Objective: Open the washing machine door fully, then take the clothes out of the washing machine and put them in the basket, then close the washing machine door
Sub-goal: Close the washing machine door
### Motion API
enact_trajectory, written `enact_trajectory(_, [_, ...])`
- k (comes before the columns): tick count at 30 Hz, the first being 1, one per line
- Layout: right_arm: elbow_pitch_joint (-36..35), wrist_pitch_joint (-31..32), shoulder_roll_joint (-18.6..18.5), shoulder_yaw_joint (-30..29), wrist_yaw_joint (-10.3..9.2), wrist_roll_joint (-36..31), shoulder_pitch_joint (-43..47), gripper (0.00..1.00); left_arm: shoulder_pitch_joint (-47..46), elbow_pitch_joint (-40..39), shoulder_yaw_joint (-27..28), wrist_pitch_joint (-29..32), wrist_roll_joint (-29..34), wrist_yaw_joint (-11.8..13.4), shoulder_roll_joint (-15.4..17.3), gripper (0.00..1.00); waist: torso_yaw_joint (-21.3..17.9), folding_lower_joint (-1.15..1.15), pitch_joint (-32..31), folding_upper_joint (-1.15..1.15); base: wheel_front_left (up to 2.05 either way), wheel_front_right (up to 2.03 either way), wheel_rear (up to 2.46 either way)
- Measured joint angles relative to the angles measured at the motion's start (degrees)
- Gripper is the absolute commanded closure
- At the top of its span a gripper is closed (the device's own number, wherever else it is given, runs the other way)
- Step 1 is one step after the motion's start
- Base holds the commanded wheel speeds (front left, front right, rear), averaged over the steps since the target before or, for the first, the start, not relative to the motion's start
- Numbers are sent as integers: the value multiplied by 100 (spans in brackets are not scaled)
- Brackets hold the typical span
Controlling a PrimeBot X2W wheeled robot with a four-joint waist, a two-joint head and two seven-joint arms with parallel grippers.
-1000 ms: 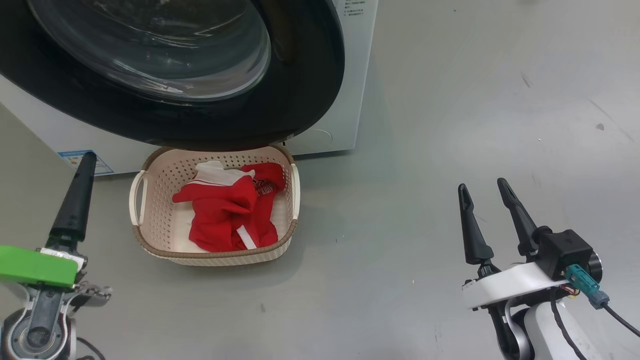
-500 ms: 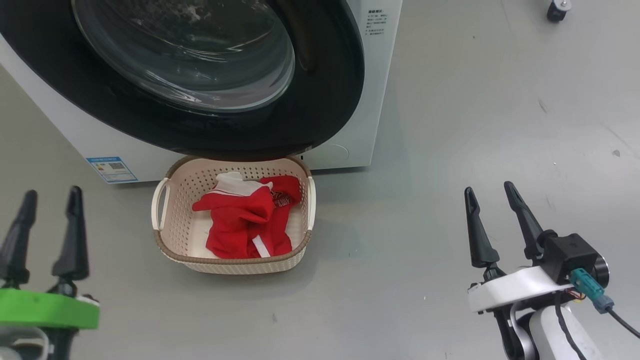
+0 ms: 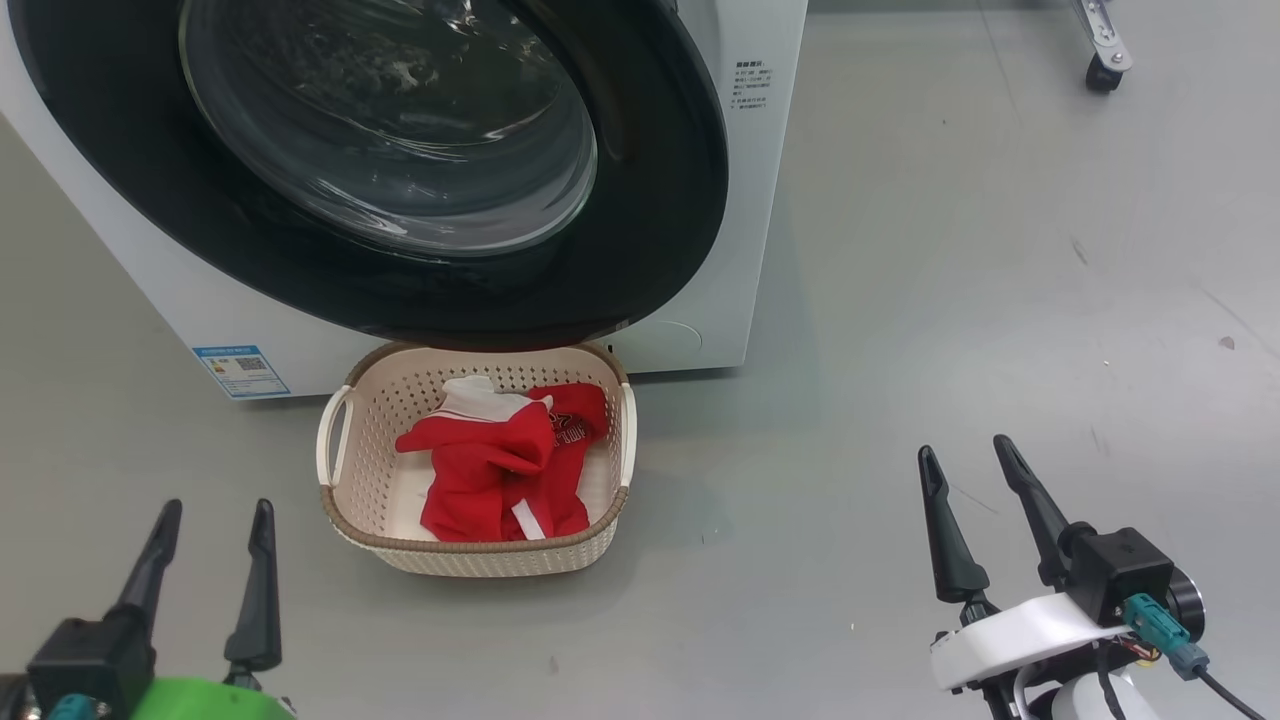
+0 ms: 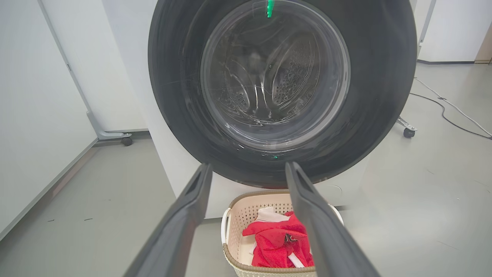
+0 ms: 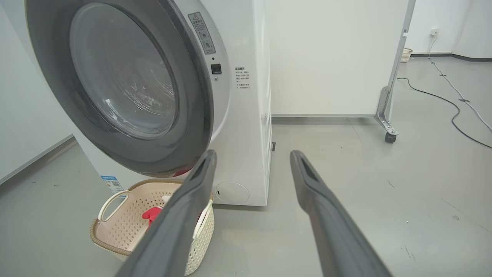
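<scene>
The white washing machine stands at the top of the head view. Its round black door stands ajar, the glass bowl showing the steel drum behind. On the floor just below the door sits the cream basket with the red clothes inside, white collar uppermost. My left gripper is open at the lower left, short of the basket and holding nothing. Far to the basket's right, my right gripper is open too. Along the left fingers I see door, basket and clothes.
A blue sticker sits low on the machine's front. White partition panels on castors stand behind and beside the machine, and cables run over the grey floor at the right. Open floor lies between my right gripper and the basket.
The head camera has shifted, so machine and basket sit lower and further right. My left gripper has turned to show both fingers and dropped back toward the bottom edge. The right gripper sits slightly lower.
</scene>
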Motion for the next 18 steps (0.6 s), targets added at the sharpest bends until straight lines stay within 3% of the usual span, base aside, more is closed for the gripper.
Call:
enact_trajectory(3, [13, 0, 21, 5, 0, 0, 53, 0, 81, 47, -74, -64, 54, 118, -159, 0, -1, 0, -50, 0, 0, 0, 0])
enact_trajectory(18, [35, 0, 36, -32, -7, -42, 264, 0, 238, 214, -191, -235, 157, 204, -471, 0, 0, 0, -150, 0, 0, 0, 0])
